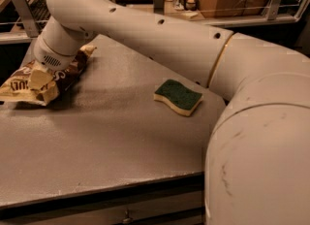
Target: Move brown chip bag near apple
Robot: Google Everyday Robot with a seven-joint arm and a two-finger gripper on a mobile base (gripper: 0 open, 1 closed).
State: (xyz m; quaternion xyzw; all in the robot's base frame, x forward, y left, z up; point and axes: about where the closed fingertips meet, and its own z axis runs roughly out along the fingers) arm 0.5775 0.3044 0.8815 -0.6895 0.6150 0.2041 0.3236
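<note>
One gripper [41, 80] sits on the brown chip bag [17, 86], far left.

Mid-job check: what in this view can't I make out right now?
The apple: nowhere in the camera view; the arm blocks the far and right of the table.
The brown chip bag: middle covered by the claw on it at far left; lettering partly hidden.

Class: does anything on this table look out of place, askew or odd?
The brown chip bag lies crumpled at the left edge of the table, under the gripper. The sponge sits skewed mid-table. No apple is in view.
</note>
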